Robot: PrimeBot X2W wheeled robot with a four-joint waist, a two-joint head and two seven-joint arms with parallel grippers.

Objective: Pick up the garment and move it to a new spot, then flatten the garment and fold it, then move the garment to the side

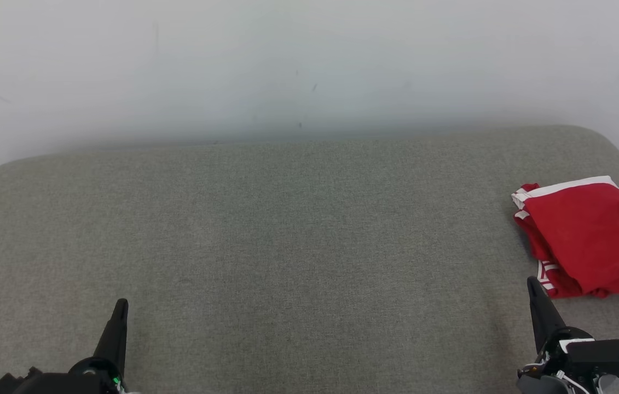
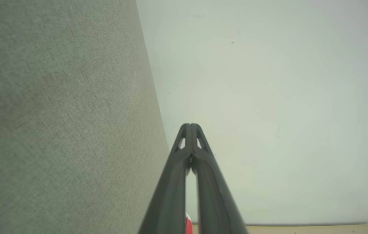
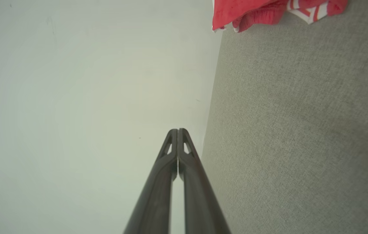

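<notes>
Grey fabric bench (image 1: 287,219) set against a white wall (image 1: 287,65), pretty plain. The red garment (image 1: 594,235) is left folded at the bench's right edge. The left gripper (image 1: 121,303) and right gripper (image 1: 531,282) are both pressed together and empty, with the right one just beside the garment.

Garment (image 1: 588,235) partly beyond head view's right edge
</notes>
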